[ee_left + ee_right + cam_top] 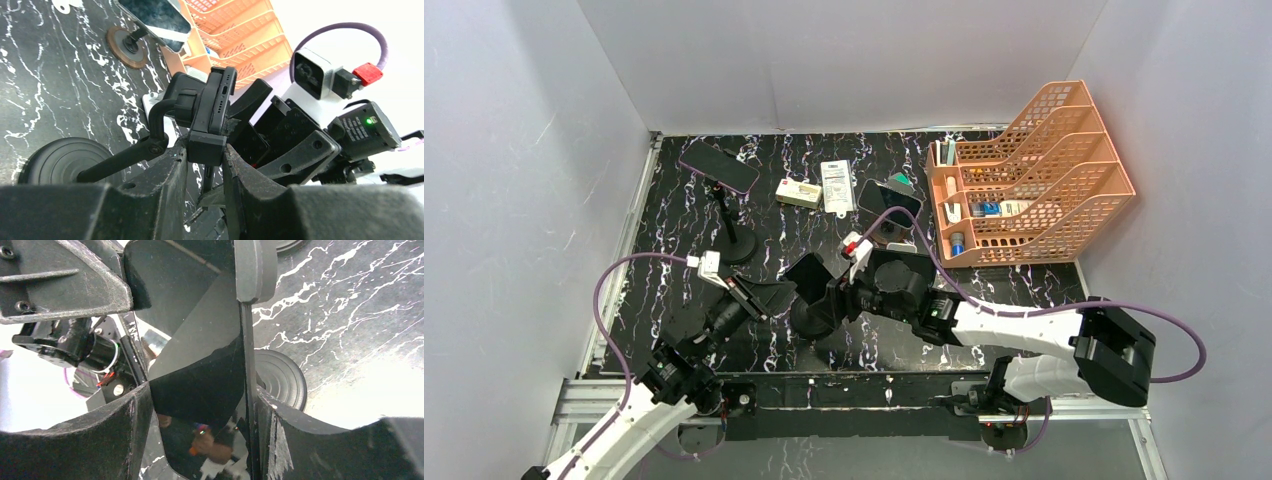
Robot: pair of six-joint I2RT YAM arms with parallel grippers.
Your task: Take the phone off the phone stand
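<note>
A dark phone (807, 277) sits in the cradle of a black phone stand with a round base (810, 320) near the table's front middle. My left gripper (774, 297) is at its left side. In the left wrist view my left gripper (206, 152) is shut on the black lower clamp of the stand's cradle (205, 142), with the phone (221, 95) edge-on above it. My right gripper (836, 298) comes from the right. In the right wrist view my right gripper (200, 395) is shut across the phone's glossy screen (195, 355), with the stand base (282, 377) behind.
A second phone on a stand (719, 165) is at the back left, a third (889, 198) at the back middle. Two small boxes (798, 192) lie between them. An orange file rack (1034, 170) fills the back right. White walls enclose the table.
</note>
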